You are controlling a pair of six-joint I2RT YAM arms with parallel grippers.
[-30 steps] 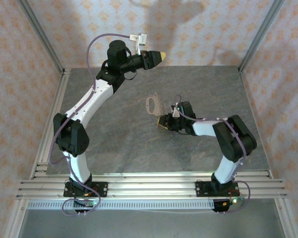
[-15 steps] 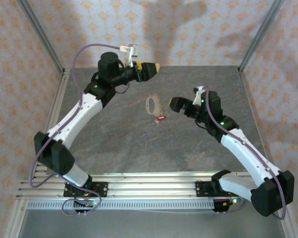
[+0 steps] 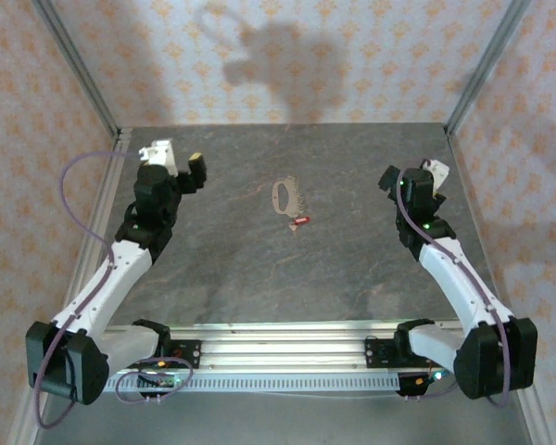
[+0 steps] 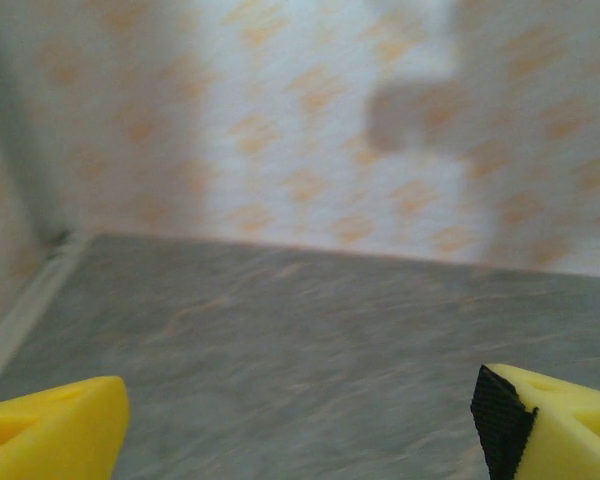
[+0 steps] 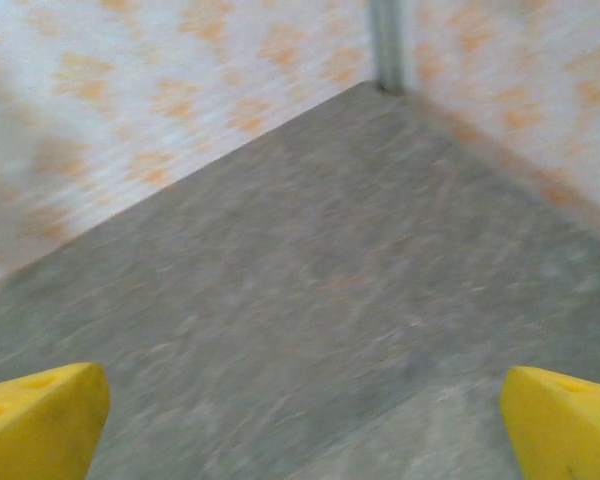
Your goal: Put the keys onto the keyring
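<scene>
Grey table (image 3: 259, 278), left arm (image 3: 111, 269) at left edge, right arm (image 3: 449, 273) at right edge, left gripper (image 4: 300, 425) spread wide, empty, right gripper (image 5: 300, 425) spread wide, empty, keyring (image 3: 284, 196) flat mid-table, between both grippers, well apart from each, red key (image 3: 299, 221) just beside its near-right end

Left arm stretched along left edge of table (image 3: 250, 278), left gripper (image 3: 195, 171) fingers (image 4: 48, 435) spread wide. Right arm along right edge, right gripper (image 3: 390, 178) jaws wide apart.
</scene>
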